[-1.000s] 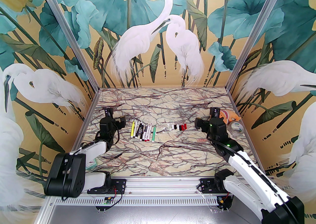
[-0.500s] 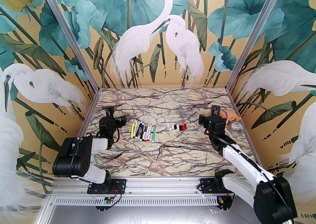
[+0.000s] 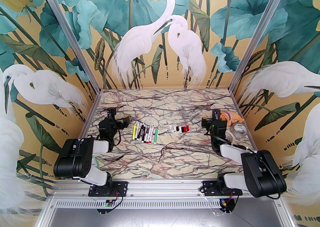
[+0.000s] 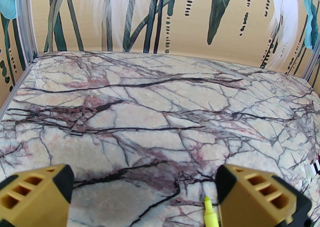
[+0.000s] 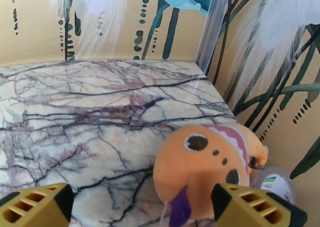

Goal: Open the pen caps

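My left gripper (image 4: 144,197) is spread as wide as it goes, with nothing between the pads, low over the table (image 4: 150,121). The bare tip of the yellow pen (image 4: 209,212) lies just beside the finger on that gripper's right; I cannot tell whether they touch. My right gripper (image 5: 141,203) is just as wide and just as empty. It sits close to the plush (image 5: 197,166), whose orange head comes right up to one finger, and the tape (image 5: 276,183) lies just to the near right of the toy.

Between my arms the pens (image 3: 145,134) lie side by side in a row, tips pointing away from me. To their right, apart from them, the caps (image 3: 180,128) form a short line of their own; I can make out white, black and red ones. From that I judge the uncapping is done or nearly so, though from above I cannot tell whether any pen has a cap on.

So I read the step in hand as getting both arms clear. I would lift before swinging, so my left finger does not flick the yellow pen into its neighbours. On the right I would go up and away from the plush rather than across it, since a soft toy drags and could nudge the tape.

The tape has a blue and green label, its letters too blurred to read. The print on the pens is too small to read.
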Tool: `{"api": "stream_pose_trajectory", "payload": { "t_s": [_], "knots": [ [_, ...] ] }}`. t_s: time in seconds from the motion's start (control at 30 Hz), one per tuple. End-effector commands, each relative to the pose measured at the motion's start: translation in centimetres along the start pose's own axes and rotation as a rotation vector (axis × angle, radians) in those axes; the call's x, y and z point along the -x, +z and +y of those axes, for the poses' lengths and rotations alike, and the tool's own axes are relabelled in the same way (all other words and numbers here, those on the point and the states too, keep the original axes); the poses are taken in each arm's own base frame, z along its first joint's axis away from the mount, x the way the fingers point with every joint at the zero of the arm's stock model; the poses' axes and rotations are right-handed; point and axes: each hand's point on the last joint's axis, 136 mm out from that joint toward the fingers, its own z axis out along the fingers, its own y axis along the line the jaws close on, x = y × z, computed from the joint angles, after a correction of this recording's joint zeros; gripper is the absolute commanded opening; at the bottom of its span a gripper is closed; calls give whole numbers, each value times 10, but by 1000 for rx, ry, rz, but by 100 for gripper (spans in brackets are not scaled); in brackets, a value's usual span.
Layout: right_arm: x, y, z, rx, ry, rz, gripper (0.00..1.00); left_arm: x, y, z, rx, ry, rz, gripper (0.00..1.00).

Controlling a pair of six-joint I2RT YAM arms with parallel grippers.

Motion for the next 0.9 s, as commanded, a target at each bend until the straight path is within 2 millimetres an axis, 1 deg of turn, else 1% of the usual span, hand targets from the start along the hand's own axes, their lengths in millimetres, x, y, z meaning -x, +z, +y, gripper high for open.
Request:
{"api": "stream_pose_trajectory", "payload": {
  "t_s": [0.0, 0.1, 0.17, 0.2, 0.23, 0.27, 0.33, 0.4, 0.53, 0.87],
  "knots": [
    [14, 8, 6, 54, 33, -94, 99, 1, 2, 6, 32, -8, -1, 99],
    [4, 12, 4, 108, 75, -66, 99, 0, 2, 6, 32, -9, 2, 100],
    [0, 20, 3, 118, 93, -65, 99, 1, 2, 6, 33, -8, -1, 100],
    [-2, 25, 3, 129, 97, -8, 99, 1, 2, 6, 34, -8, -1, 100],
    [-2, 25, 3, 151, 106, -8, 99, 0, 2, 6, 33, -8, 0, 99],
    [0, 25, 0, 139, 113, -34, 99, 1, 2, 6, 33, -8, -2, 100],
    [-1, 24, -5, 106, 127, -27, 99, 1, 2, 6, 32, -8, -1, 100],
    [-1, 24, -4, 111, 122, -28, 99, 0, 2, 6, 33, -10, 3, 99],
    [-1, 25, 6, 168, 96, -18, 99, 0, 2, 6, 34, -10, 1, 100],
    [0, 25, 7, 169, 97, -19, 99, 1, 2, 7, 34, -10, 0, 99]
  ]
}}
